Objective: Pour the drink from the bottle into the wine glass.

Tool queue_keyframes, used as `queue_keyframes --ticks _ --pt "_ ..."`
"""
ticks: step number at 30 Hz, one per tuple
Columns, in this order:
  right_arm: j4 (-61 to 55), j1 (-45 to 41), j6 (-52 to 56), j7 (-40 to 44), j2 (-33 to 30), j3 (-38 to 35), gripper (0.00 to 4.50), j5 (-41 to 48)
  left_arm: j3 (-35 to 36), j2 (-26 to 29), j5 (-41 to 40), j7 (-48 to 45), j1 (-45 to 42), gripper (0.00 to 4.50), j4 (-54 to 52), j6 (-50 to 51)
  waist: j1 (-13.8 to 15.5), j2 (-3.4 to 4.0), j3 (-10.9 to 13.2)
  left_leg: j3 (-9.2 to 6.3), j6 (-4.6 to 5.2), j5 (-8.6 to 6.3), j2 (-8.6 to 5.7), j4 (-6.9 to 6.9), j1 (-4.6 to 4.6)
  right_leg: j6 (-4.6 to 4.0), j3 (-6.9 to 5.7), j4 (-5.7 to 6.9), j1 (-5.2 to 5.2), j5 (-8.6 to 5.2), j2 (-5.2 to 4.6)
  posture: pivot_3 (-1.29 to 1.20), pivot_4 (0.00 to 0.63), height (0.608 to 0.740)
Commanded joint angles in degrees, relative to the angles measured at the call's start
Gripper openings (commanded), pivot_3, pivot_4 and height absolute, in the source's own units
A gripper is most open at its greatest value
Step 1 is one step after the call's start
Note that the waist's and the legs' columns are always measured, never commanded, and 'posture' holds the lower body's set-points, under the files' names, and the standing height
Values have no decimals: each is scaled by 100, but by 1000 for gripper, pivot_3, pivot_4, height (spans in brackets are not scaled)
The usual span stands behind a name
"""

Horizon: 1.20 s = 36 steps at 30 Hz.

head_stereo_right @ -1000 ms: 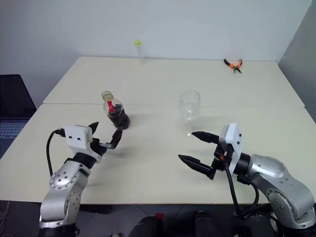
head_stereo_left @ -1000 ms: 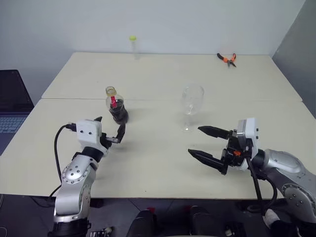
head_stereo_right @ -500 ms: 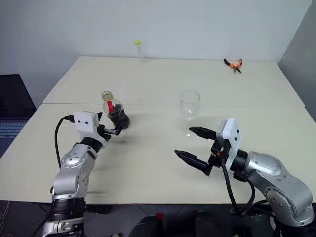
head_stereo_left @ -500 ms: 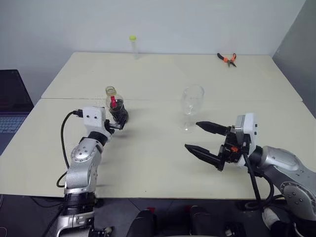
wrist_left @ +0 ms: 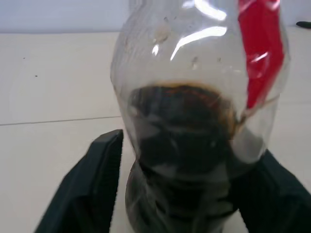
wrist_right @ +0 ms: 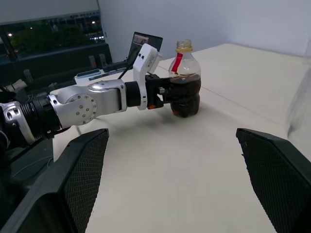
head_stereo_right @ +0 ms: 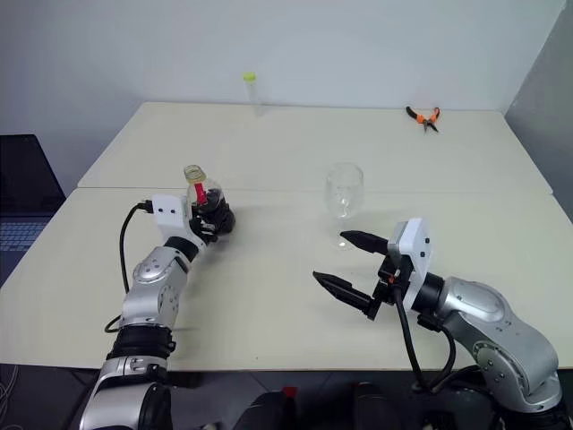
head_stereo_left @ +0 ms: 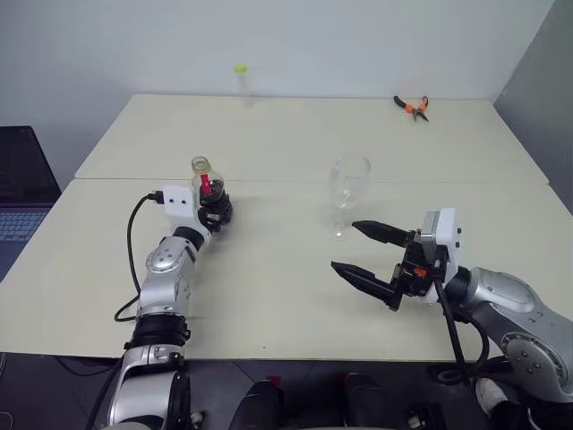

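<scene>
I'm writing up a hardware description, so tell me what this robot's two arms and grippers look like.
Both arms are glossy silver-grey segments with dark joints. Each wrist carries a white boxy module, and a black cable loops from it back along the arm. The left gripper and right gripper each have two black, tapered fingers with a fine mesh-like texture on the inner face. A small orange part sits by the right wrist.
</scene>
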Motion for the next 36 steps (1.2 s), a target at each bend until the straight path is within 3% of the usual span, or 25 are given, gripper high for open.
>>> queue_keyframes --ticks 1,4,8,16,25,36 --pt "-211 62 -141 -38 27 -24 4500 6 17 -10 -28 -108 -206 1923 100 -298 -1 0 0 0 0 0 0 0 0 0 0 0 0 0 0 0 150 740" --pt "-280 128 -171 -90 25 -44 4500 -39 58 11 -38 -126 -302 1276 258 -393 -1 0 0 -1 0 0 0 0 -1 0 0 0 -1 0 -3 0 150 740" --pt "-375 209 -263 -260 58 -95 4500 -138 -55 52 -42 -293 -339 998 -136 -345 -5 -2 1 -4 1 0 0 0 -1 0 -2 2 -1 0 -3 0 150 740" --pt "-439 205 -461 -729 257 -203 4500 -363 -818 454 547 -877 -864 898 -663 -328 -8 -12 7 -2 -17 10 -2 2 -5 0 -2 1 -2 0 1 0 150 740" --pt "-329 -167 -298 -1304 385 -77 4500 -739 -1927 541 1660 -1390 -2190 835 430 -1348 -27 -12 7 2 -16 10 -5 -1 -5 1 2 0 -4 0 5 0 150 740" --pt "-285 -664 320 -1953 519 -12 4500 -967 -2601 522 2855 -845 -3164 774 1883 -2862 -39 -13 8 2 0 1 -7 -1 -11 2 2 2 -10 -1 6 0 150 740"
